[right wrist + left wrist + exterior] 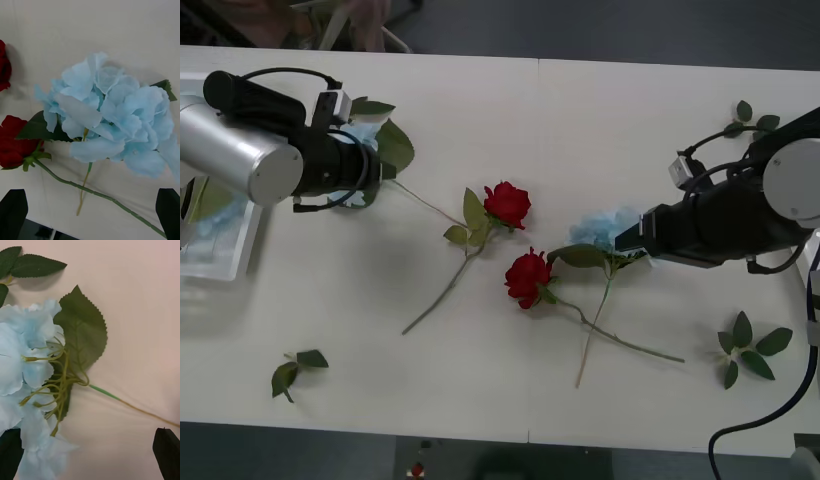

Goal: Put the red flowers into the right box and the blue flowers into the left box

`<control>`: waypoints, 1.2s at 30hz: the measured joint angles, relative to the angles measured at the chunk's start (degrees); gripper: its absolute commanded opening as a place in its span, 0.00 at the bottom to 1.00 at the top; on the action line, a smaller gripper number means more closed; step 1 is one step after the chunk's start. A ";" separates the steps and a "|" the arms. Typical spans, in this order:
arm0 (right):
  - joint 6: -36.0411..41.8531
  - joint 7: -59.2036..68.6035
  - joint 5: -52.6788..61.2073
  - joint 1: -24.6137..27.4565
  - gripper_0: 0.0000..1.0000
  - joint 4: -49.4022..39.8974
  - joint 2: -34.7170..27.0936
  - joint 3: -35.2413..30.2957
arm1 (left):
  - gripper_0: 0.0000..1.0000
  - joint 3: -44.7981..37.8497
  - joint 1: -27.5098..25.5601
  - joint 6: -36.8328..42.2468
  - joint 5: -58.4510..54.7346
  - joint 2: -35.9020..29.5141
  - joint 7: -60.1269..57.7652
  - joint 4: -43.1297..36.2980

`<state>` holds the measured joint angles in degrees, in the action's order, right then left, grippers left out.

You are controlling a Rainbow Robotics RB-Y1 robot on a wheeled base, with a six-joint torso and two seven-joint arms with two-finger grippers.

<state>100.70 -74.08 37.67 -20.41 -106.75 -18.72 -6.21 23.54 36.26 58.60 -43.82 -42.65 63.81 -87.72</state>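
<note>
Blue flower [362, 133] behind left end effector [380, 165]

Red flowers: 2, one [507, 203] mid-table, the other [527, 276] just nearer the front edge.

Blue flowers: 2 loose on the table, one [605, 227] toward the right edge, one [364, 135] toward the left edge; a bit of blue also lies in the left box [220, 262], count unclear.

Leaf sprigs without blooms: 4, [296, 369] front left, [752, 345] front right, [752, 118] back right, [368, 106] back left.

Boxes: 2.
</note>
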 measured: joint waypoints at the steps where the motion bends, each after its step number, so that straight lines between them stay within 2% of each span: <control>1: -0.75 0.90 -0.78 0.51 1.00 0.00 0.00 1.24 | 1.00 -1.54 0.00 0.41 -0.24 1.05 -1.76 0.00; 4: -1.75 2.57 -2.79 1.93 1.00 0.00 -0.01 4.12 | 1.00 -3.29 0.00 0.45 0.20 3.39 -9.76 -0.01; 11: -3.08 5.06 -8.13 4.29 1.00 0.00 -0.01 8.43 | 1.00 -1.13 0.00 0.45 4.05 6.90 -22.36 0.31; 17: -5.42 5.98 -9.17 6.12 1.00 0.00 -0.01 9.33 | 1.00 -1.05 0.25 0.39 6.24 9.83 -34.77 4.79; 27: -12.31 5.99 -12.57 6.99 1.00 3.64 -0.01 14.45 | 1.00 -4.25 1.07 -4.52 6.61 10.95 -43.81 12.48; 36: -13.69 6.00 -14.59 6.98 1.00 5.59 -0.01 17.20 | 1.00 -3.55 6.74 -4.64 7.16 10.95 -44.11 20.88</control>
<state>87.00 -68.08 23.07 -13.42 -101.16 -18.73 10.99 19.99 43.00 53.96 -36.65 -31.70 19.70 -66.84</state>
